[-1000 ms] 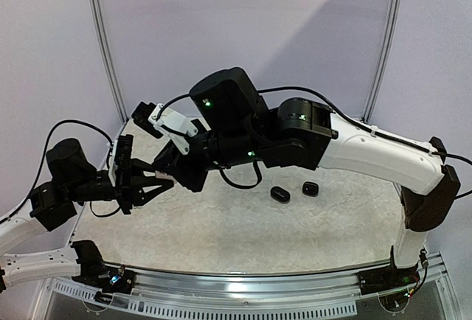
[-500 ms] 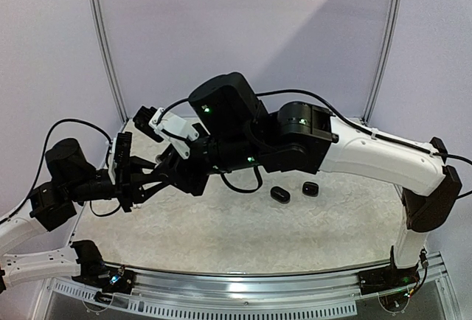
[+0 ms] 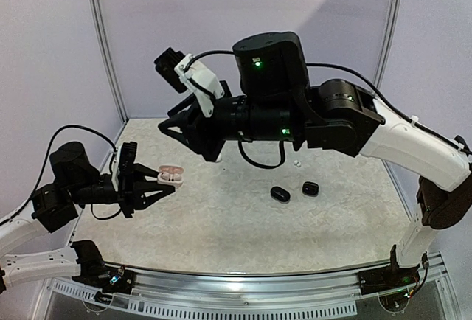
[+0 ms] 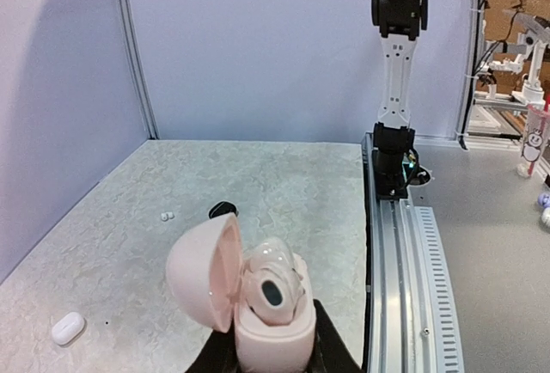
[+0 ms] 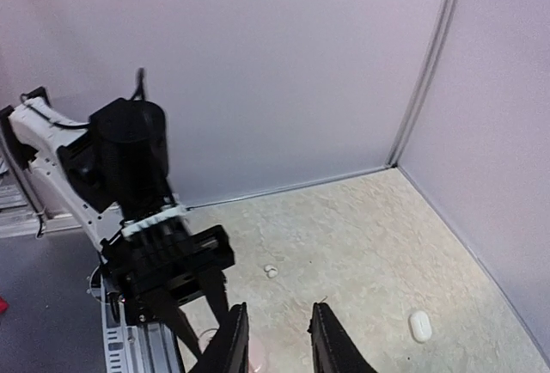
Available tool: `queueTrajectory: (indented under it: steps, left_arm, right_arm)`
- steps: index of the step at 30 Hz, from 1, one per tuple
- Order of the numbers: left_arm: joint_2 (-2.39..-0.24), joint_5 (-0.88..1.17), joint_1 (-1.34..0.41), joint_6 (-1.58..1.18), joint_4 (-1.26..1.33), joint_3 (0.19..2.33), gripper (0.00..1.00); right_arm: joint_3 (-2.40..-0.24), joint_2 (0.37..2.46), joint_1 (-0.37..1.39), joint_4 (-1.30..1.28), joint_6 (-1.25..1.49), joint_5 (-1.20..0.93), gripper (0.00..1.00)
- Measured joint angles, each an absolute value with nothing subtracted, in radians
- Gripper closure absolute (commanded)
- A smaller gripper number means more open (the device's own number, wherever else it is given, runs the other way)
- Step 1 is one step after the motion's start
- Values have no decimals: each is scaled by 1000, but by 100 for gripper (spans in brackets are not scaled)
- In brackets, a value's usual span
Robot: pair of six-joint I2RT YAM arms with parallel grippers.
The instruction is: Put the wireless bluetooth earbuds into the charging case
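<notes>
While the right claw (image 5: 277, 343) is being held high above the tabletop (image 4: 284, 184), its fingers slightly spread and nothing between them, the pink charging case (image 4: 271, 330) is being pinched low on its body by the left claw (image 3: 166, 183) at the near left, apparently clear of the surface. Its hinged lid (image 4: 202, 274) is being kept swung open. One pale earbud (image 4: 273, 283) appears to be sitting in a socket of the case; whether a second socket is being left vacant cannot be told. Two tiny white earbuds (image 4: 165, 216) are lying side by side toward the far right of the tabletop, well apart from the case. Two black cases (image 3: 280, 195) are lying just nearer than them, and a white case (image 4: 67, 328) is lying apart from both.

Several hazards are being judged likely. Because the case is being gripped only near its base and is unsupported from below, it could be twisted or pushed out of the left claw if a bud is pressed in off-centre. The open lid could be knocked shut by a descending finger. Being so small and glossy, a bud could be squeezed out of the right claw and sent rolling across the tabletop.
</notes>
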State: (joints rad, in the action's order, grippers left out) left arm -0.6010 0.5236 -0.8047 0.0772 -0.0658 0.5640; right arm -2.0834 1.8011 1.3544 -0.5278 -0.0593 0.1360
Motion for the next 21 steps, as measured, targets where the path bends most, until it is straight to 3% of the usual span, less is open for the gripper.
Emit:
queueTrajectory:
  steps: [8, 21]
  left_arm:
    - [-595, 544, -805, 142, -70, 564, 100]
    - [-594, 527, -805, 207, -72, 569, 100]
  right_arm:
    - [-2089, 1842, 1299, -581, 51, 223, 90]
    - [-2146, 1998, 1298, -712, 47, -29, 96]
